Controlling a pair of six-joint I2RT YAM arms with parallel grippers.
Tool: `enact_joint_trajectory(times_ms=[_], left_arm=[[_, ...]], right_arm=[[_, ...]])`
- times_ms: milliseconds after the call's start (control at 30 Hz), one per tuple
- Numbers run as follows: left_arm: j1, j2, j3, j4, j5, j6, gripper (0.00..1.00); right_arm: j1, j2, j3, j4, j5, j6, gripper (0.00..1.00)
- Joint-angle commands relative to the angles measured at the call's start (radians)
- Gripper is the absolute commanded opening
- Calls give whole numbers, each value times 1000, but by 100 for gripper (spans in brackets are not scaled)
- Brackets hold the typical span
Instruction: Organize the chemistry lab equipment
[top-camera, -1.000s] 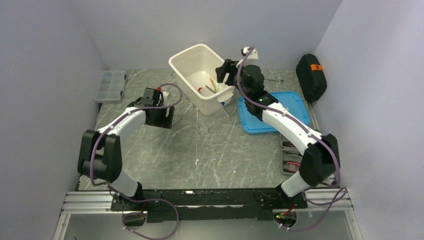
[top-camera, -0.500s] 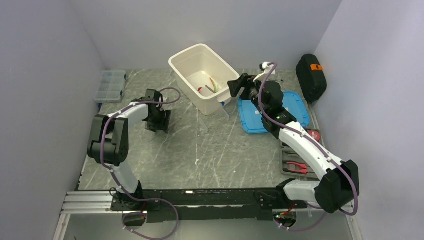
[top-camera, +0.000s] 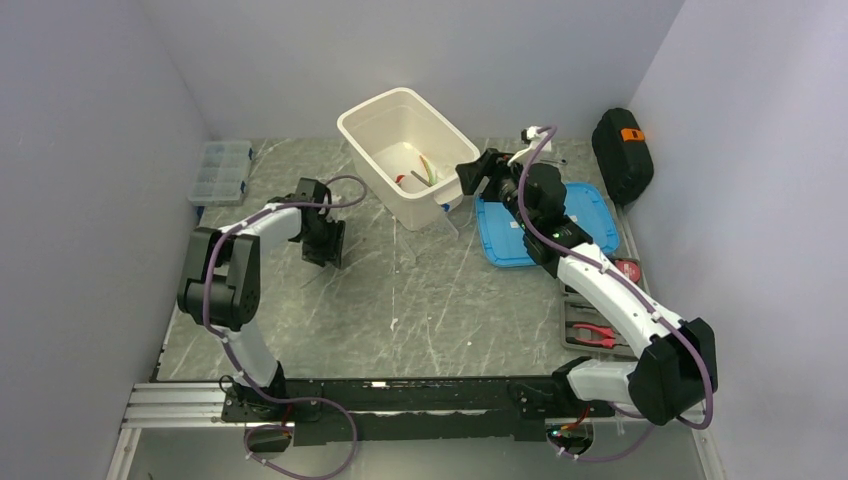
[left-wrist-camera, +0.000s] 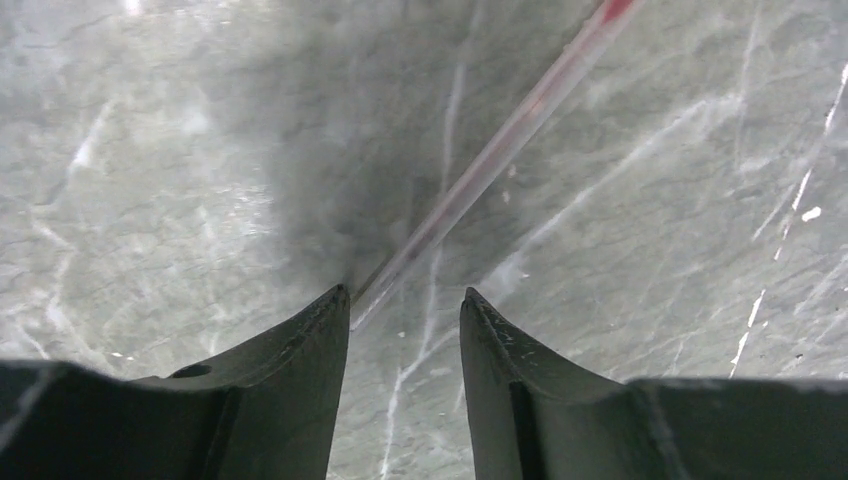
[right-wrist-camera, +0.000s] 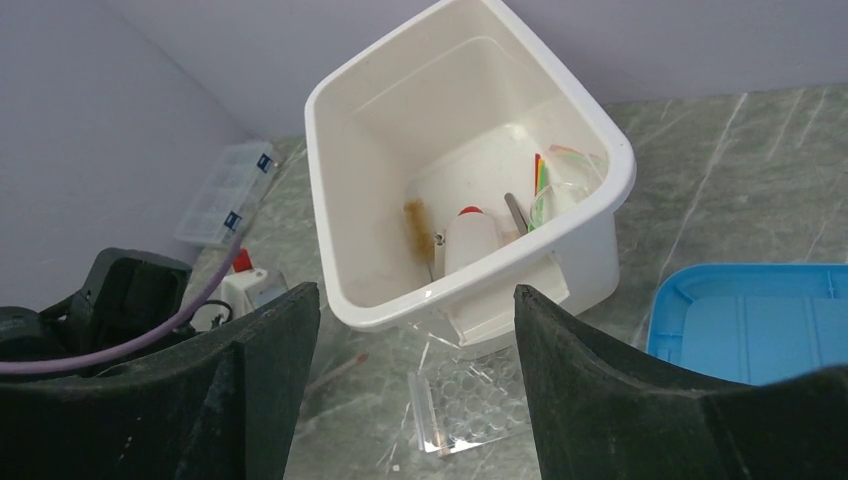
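On the grey marble tabletop (left-wrist-camera: 150, 150), over at the left, the left gripper (left-wrist-camera: 404, 295) hangs low above a thin clear rod with a red core (left-wrist-camera: 500, 150). The rod lies flat and slants away up to the right. The jaws are part-spread with a clear gap between them. The rod's near end sits right at the inner edge of one fingertip (left-wrist-camera: 325, 320), and it is not pinched.

Across the table, the right gripper (right-wrist-camera: 415, 300) is up in the air facing the white rectangular plastic bin (right-wrist-camera: 330, 180), jaws wide apart, nothing between them. Inside that bin there's a translucent squeeze bottle with a red nozzle (right-wrist-camera: 470, 245), a brown-bristled wire brush (right-wrist-camera: 413, 228) just beside it, a grey metal strip (right-wrist-camera: 515, 212), and some coloured strips (right-wrist-camera: 540, 180) at the corner.

A clear plastic tube rack (right-wrist-camera: 455, 400) lies on the table right at the bin's near end. A flat blue plastic tray (right-wrist-camera: 760, 325) lies to the right.
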Motion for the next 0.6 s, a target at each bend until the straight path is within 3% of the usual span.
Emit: enact_joint_trajectory(times_ms=[0, 267, 567], left_arm=[[-61, 18, 9, -7, 39, -20, 47], [-167, 34, 4, -11, -53, -17, 44], [-243, 63, 11, -38, -183, 0, 33]], right_arm=[[-11, 1, -6, 52, -15, 16, 73], [-19, -2, -13, 50, -18, 25, 73], [-29, -15, -30, 56, -28, 40, 73]])
